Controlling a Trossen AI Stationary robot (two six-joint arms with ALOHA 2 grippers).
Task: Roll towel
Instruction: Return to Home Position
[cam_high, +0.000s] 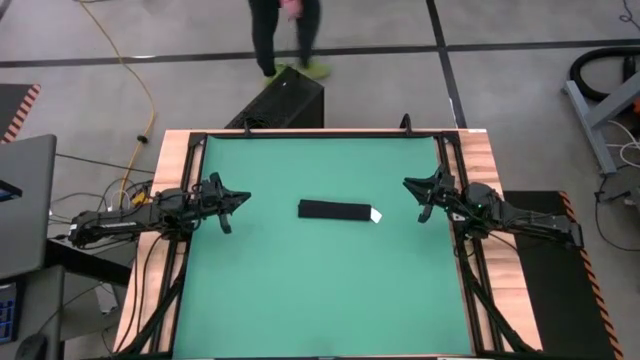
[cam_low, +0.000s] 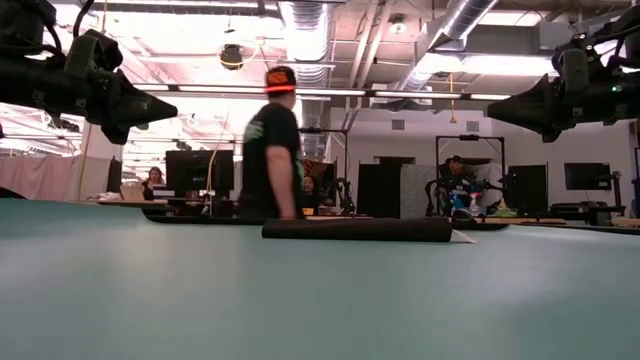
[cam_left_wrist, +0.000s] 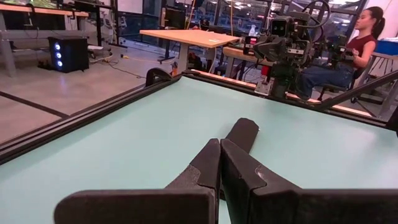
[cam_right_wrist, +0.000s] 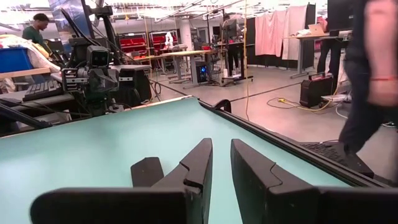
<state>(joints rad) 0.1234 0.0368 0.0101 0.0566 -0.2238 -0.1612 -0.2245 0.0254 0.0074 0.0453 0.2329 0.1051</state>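
**Rolled towel at mid-tabletop, a hand raised on either side**

The green tabletop (cam_high: 300, 290) is shown whole from above. At its middle the towel (cam_high: 335, 210) is laid as a narrow black roll, running from left to right, and a small white tag (cam_high: 376, 215) is seen at its right end. In the low view the roll is seen lying flat on the surface.

The left hand (cam_high: 240, 199) is held over the left side of the tabletop, well apart from the towel and pointed toward it. Its fingers (cam_left_wrist: 208, 160) are pressed together. The right hand (cam_high: 410, 185) is held over the right side, likewise well apart from the towel. Its fingers (cam_right_wrist: 199, 158) are parted by a narrow gap and are clamped on nothing. In the low view both hands are seen raised well above the surface.

Beyond the far edge a black box (cam_high: 285, 100) is set on the floor, and a person (cam_high: 285, 35) in dark clothes is seen just past it.
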